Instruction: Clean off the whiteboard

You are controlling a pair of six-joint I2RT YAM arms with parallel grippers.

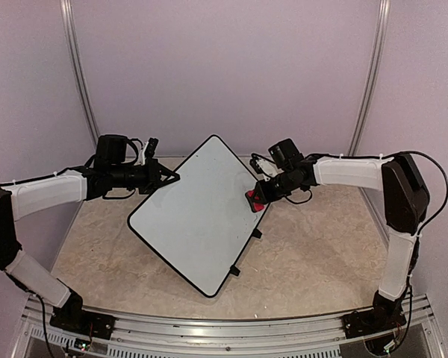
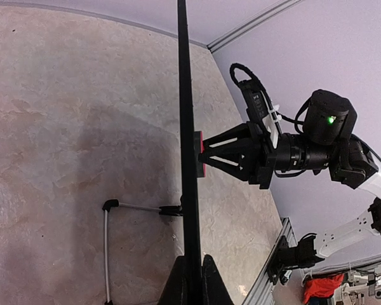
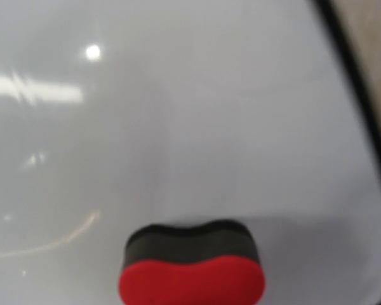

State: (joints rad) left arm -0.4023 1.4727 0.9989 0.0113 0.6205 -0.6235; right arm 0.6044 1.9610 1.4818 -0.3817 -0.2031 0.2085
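Note:
The whiteboard (image 1: 198, 216) stands tilted on the table and its white face shows no writing in the top view. My left gripper (image 1: 173, 177) is shut on its upper left rim. In the left wrist view the whiteboard (image 2: 185, 127) appears edge-on as a black line pinched between my fingers (image 2: 173, 284). My right gripper (image 1: 257, 195) is shut on a red and black eraser (image 1: 254, 202) and presses it against the board near its right edge. The eraser (image 3: 192, 273) sits flat on the whiteboard (image 3: 178, 114) in the right wrist view, where my own fingers are hidden.
The board's wire stand (image 2: 106, 241) and small black feet (image 1: 234, 271) rest on the beige marbled table (image 1: 313, 253). Purple walls with metal posts (image 1: 78, 67) close the back and sides. An aluminium rail (image 1: 224, 328) runs along the near edge.

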